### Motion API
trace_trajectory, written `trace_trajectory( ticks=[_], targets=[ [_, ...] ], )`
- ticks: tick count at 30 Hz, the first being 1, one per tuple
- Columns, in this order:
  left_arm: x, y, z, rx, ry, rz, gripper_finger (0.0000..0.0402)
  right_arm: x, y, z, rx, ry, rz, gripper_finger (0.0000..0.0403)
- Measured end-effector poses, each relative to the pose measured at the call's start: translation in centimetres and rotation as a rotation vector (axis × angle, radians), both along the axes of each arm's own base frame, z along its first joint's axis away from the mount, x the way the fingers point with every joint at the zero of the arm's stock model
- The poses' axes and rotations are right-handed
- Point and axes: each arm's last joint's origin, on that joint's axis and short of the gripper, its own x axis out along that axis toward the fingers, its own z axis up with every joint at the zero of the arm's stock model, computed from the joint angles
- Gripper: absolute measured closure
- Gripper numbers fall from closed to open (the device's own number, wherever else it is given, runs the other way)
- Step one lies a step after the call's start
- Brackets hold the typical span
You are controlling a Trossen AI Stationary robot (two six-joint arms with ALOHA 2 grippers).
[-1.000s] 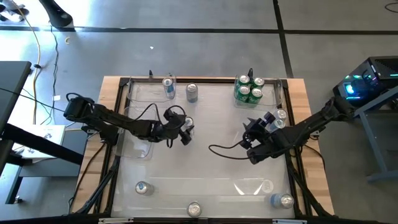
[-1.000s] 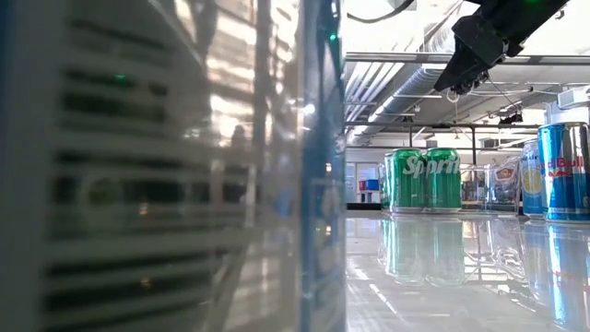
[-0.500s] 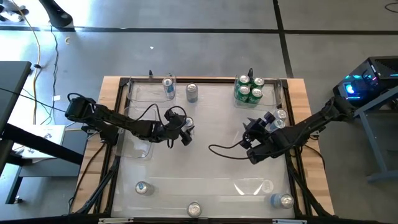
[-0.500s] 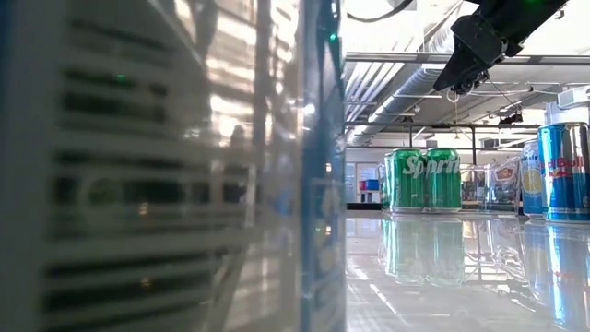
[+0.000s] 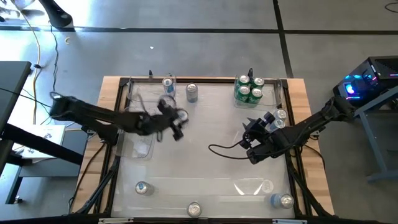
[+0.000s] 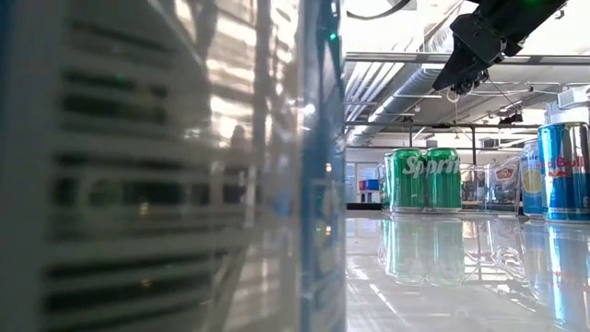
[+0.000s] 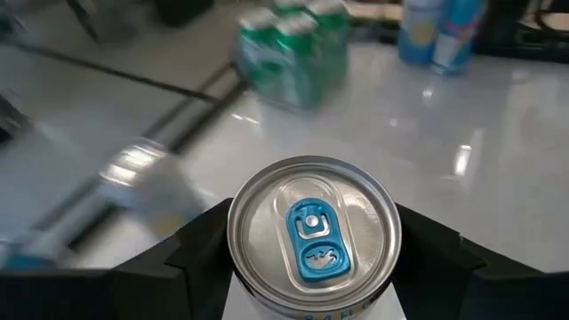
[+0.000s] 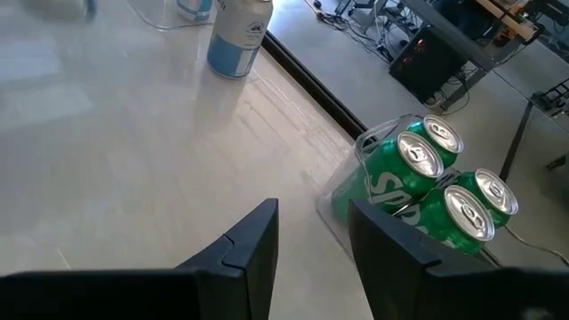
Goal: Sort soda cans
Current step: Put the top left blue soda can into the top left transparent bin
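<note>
Robotics lab or workshop; bare concrete floor (image 5: pixel 205 56); exposed ceiling ducts (image 6: pixel 406 78); wood-edged test table (image 5: pixel 303 118); loose cables; lit electronics unit (image 5: pixel 364 84) on side bench.

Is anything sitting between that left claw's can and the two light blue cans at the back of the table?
Nothing visible does. The left gripper has its jaws around a silver-topped can, and the glossy table between it and the two light blue cans by the back edge shows bare from above. The green cans stand off to the side.
</note>
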Motion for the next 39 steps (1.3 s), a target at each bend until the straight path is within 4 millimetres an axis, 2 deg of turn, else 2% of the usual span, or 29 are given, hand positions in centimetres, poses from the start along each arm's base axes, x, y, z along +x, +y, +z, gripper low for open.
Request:
trace_trajectory(
  ticks=[3, 6, 9, 12, 17, 22, 34, 39],
  targets=[
    [-3.0, 1.7, 3.5, 0.061, -0.031, 0.004, 0.0169, 0.0, 0.0, 0.0, -0.001, 0.001, 0.001, 0.027],
    [-6.2, 4.3, 5.9, 0.102, -0.052, -0.022, 0.0169, 0.0, 0.0, 0.0, -0.005, 0.0, 0.001, 0.027],
    [-8.4, 6.9, 6.8, 0.123, -0.035, -0.081, 0.0169, 0.1, 0.0, 0.0, -0.011, -0.008, 0.001, 0.027],
    [-9.6, 9.2, 6.9, 0.128, -0.018, -0.12, 0.0169, 0.1, 0.0, 0.1, -0.013, -0.02, -0.001, 0.027],
    [-9.9, 12.5, 4.6, 0.064, 0.044, -0.111, 0.0169, 0.2, 0.1, 0.1, -0.008, -0.03, -0.001, 0.027],
    [-9.3, 14.4, 2.6, 0.064, 0.025, -0.093, 0.0169, 0.2, 0.1, 0.1, 0.0, -0.028, 0.001, 0.027],
    [-8.4, 15.9, -2.2, 0.002, 0.062, -0.114, 0.0169, 0.2, 0.1, 0.0, 0.019, -0.022, 0.003, 0.027],
    [-8.2, 16.3, -3.6, 0.01, 0.059, -0.091, 0.0169, 0.2, 0.1, 0.0, 0.023, -0.021, 0.003, 0.027]
  ],
)
